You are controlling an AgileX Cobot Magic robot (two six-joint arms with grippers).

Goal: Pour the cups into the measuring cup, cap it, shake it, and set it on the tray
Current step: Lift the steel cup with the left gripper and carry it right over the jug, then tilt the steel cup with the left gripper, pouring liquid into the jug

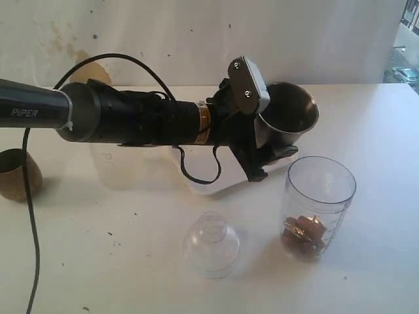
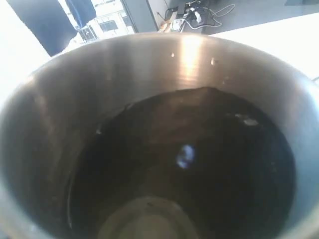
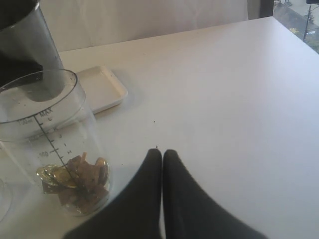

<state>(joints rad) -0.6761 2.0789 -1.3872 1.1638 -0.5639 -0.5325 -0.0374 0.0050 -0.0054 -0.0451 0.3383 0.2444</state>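
Note:
My left gripper (image 1: 272,145) is shut on the steel tumbler (image 1: 288,112) and holds it tilted, above and just behind the measuring cup (image 1: 319,204). The left wrist view is filled by the tumbler's dark inside (image 2: 164,149), and the fingers do not show there. The measuring cup stands upright and uncapped, with brown and gold pieces (image 3: 75,179) at its bottom. The small brown cup (image 1: 18,173) stands at the far left. The white tray (image 3: 102,87) lies behind the measuring cup, partly under the left arm. My right gripper (image 3: 162,155) is shut and empty, high over the table beside the measuring cup (image 3: 47,144).
A small clear domed lid (image 1: 211,243) sits on the table in front, left of the measuring cup. The long black left arm (image 1: 131,121) spans the scene from the left edge, and its cable (image 1: 29,216) hangs down there. The table's edge runs at the far right (image 3: 299,40).

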